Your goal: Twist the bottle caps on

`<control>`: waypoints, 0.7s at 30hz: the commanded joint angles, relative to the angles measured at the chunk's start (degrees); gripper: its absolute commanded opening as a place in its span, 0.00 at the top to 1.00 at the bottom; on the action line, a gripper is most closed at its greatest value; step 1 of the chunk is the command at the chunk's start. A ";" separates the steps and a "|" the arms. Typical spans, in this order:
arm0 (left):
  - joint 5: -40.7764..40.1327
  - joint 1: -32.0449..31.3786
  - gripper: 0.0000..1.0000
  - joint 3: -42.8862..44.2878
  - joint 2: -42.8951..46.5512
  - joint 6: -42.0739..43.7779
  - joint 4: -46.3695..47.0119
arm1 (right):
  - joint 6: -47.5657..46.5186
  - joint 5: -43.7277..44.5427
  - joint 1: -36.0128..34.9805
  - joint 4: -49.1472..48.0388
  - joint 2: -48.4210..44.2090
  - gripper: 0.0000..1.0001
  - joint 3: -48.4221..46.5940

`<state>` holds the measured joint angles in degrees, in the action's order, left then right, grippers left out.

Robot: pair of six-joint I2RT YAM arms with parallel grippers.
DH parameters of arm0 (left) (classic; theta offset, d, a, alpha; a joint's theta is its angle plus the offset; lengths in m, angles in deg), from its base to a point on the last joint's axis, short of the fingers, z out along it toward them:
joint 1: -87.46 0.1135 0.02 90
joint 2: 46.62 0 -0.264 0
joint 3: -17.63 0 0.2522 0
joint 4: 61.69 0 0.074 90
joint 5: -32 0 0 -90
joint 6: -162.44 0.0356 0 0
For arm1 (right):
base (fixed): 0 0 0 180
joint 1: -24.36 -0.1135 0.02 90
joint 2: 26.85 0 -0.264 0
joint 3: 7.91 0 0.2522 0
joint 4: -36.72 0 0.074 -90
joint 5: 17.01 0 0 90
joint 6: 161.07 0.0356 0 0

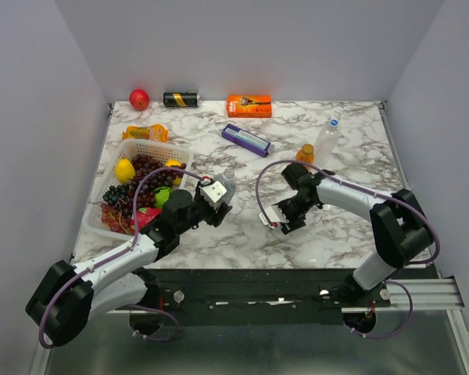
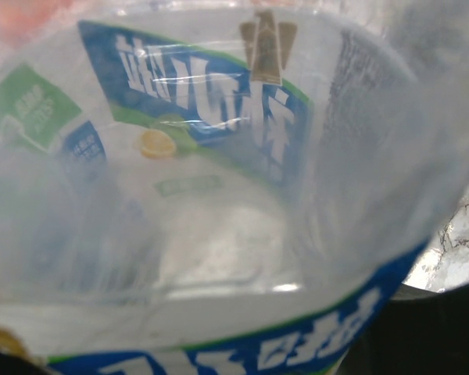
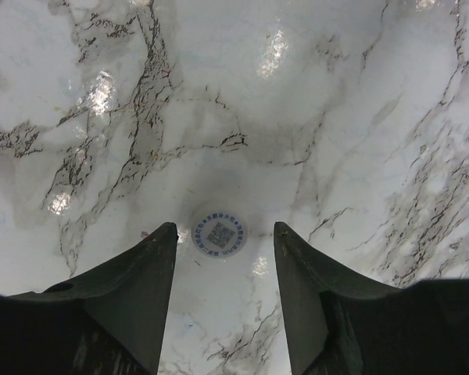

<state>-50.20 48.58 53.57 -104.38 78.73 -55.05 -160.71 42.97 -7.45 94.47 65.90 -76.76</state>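
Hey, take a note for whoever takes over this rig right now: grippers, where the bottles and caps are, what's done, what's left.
The left gripper is shut on the labelled clear bottle.
The right gripper is open, fingers either side of the white cap lying on the table, not gripping it yet.
Done, it seems: the other clear bottle wears a blue cap; the orange bottle looks capped too.
Left: grab the white cap and screw it onto the held bottle.
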 commanded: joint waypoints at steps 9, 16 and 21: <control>-1.29 -0.15 1.00 1.64 0.28 -0.31 -0.63 | -0.79 1.81 -0.62 -0.57 2.35 0.48 0.69; -0.85 -0.15 1.00 1.64 -0.16 -0.39 -0.45 | -0.53 1.46 -0.97 -0.57 2.61 0.52 0.86; -0.58 -0.24 1.00 1.64 -0.16 -0.40 -0.63 | -0.18 1.28 -1.23 0.05 2.88 0.52 0.95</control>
<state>-50.47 48.58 53.57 -104.40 78.59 -55.40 -160.69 43.89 -8.00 94.45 67.87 -76.76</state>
